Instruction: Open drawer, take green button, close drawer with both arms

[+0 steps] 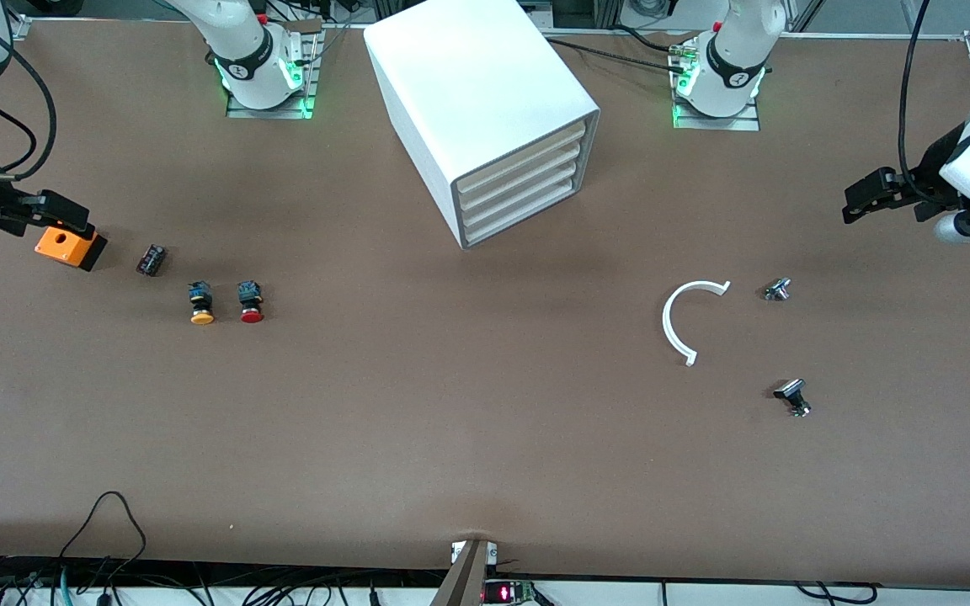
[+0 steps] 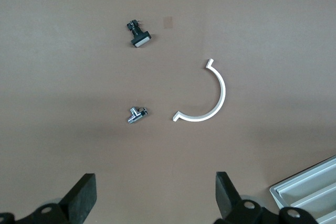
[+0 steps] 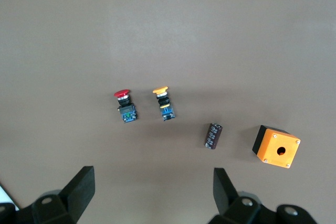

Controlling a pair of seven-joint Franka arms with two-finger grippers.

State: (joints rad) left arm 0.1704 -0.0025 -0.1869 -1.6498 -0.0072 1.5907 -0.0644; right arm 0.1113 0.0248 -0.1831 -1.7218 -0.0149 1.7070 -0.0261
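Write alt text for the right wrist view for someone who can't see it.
Open right hand hangs over a brown table holding four small parts in a loose row: a red-capped button, a yellow-capped button, a dark cylinder and an orange box with a round hole in its top. Nothing is held.

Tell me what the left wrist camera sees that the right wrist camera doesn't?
Only the left wrist view: a white curved piece, a small metal part and a black part. Only the right wrist view: the red button, yellow button, a dark cylinder and an orange box. Both show brown table and open gripper fingers.
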